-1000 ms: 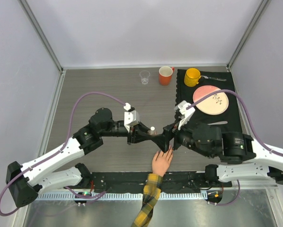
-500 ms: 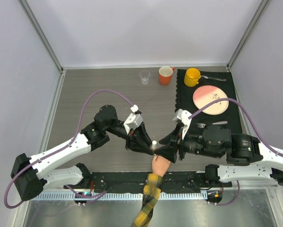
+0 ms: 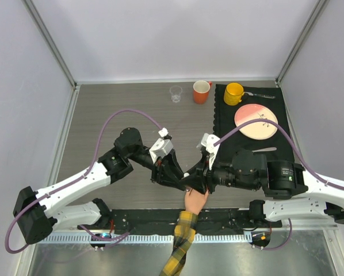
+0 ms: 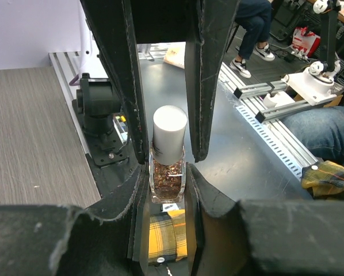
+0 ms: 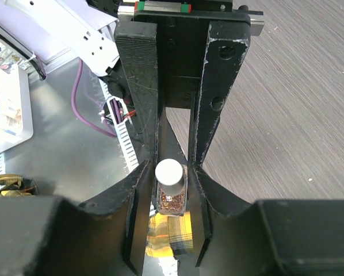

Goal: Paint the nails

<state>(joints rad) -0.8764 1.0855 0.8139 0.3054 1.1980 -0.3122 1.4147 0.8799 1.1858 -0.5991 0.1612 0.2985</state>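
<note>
The fake hand (image 3: 197, 201) lies at the near edge of the table (image 3: 120, 103), and its yellow-and-black plaid sleeve (image 3: 182, 238) runs off the edge behind it. Both arms meet just above the fake hand's fingertips. This covers the nails in the top view, and neither wrist view shows them

The left fingers (image 4: 133, 192) are clamped on the glass body of a small nail-polish bottle (image 4: 168, 175) filled with reddish-brown glitter, held over the fake hand. Plaid cloth shows just past the bottle in both wrist views. The right fingers (image 4: 209, 86) reach in from the opposite side and stand one on each side of the bottle's white cap (image 4: 170, 135). They are partly apart, with a thin gap on either side, and grip nothing

Well beyond the fake hand, along the far side of the table, stand a clear cup (image 3: 176, 93) and an orange mug (image 3: 201, 91). A yellow mug (image 3: 233, 93) and a pink plate (image 3: 255, 121) sit on a black mat (image 3: 222, 115)
</note>
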